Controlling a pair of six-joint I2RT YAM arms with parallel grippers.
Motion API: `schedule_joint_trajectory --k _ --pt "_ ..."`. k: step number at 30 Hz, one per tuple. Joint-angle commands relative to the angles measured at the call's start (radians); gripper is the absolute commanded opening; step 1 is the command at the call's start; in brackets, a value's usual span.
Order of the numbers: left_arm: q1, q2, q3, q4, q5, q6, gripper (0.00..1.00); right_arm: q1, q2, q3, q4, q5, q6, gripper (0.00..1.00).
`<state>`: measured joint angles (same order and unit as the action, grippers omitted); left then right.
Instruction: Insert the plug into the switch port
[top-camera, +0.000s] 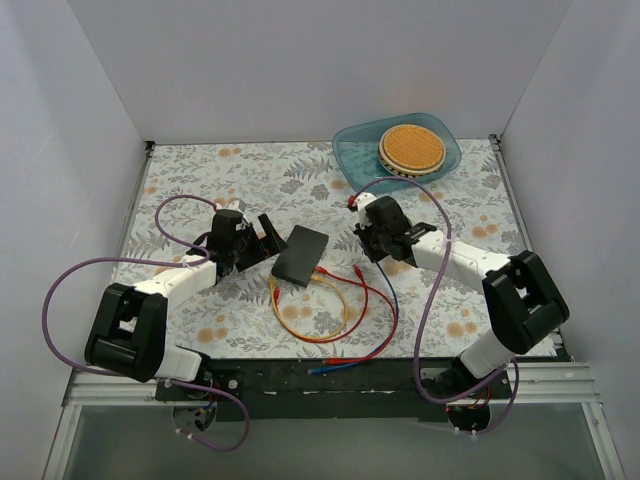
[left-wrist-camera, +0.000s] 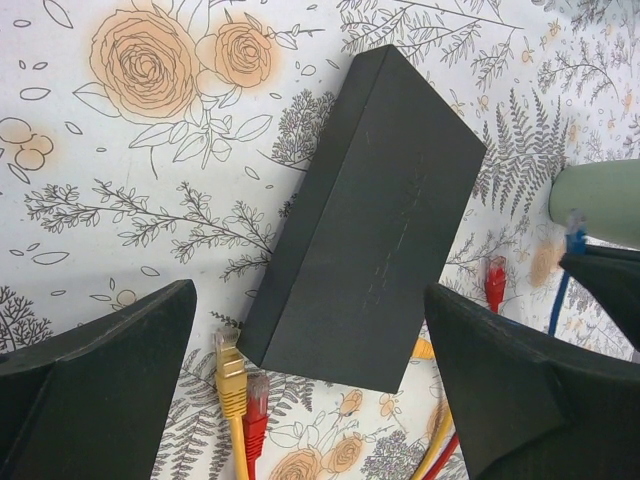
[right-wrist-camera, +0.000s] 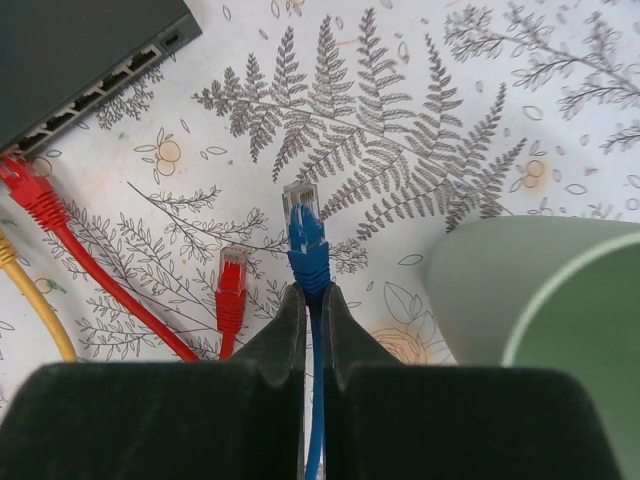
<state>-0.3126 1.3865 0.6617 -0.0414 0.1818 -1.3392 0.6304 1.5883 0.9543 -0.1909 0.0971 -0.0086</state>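
The switch (top-camera: 302, 254) lies between left tool (top-camera: 262, 242) and right tool (top-camera: 360, 240), the plug (right-wrist-camera: 305, 235) seemingly right of it.

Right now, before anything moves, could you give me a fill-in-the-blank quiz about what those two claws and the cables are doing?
The plug held in the right claw is coloured ____.
The left claw faces the black switch, its jaws ____.
Beside the held plug lies a loose plug coloured ____.
Missing words: blue; open; red.
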Motion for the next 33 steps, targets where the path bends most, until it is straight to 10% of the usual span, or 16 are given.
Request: schedule_joint_trajectory --k 1,7,13,33 --pt "-0.002 -0.007 -0.008 0.02 0.015 0.008 0.98 -0.005 -0.068 -0.009 0.016 0.058 -0.011 0.01" --pt "-0.002 -0.007 -0.008 0.021 0.021 0.011 0.98 -0.003 -0.034 -0.002 -0.005 0.01 -0.014 0.04" --pt "-0.002 -0.004 -0.01 0.023 0.022 0.015 0.98 -0.003 -0.028 -0.014 -0.001 0.032 -0.002 0.48" --pt "-0.002 0.008 -0.01 0.026 0.031 0.023 0.98 -0.005 0.121 0.052 0.015 -0.057 -0.008 0.48"
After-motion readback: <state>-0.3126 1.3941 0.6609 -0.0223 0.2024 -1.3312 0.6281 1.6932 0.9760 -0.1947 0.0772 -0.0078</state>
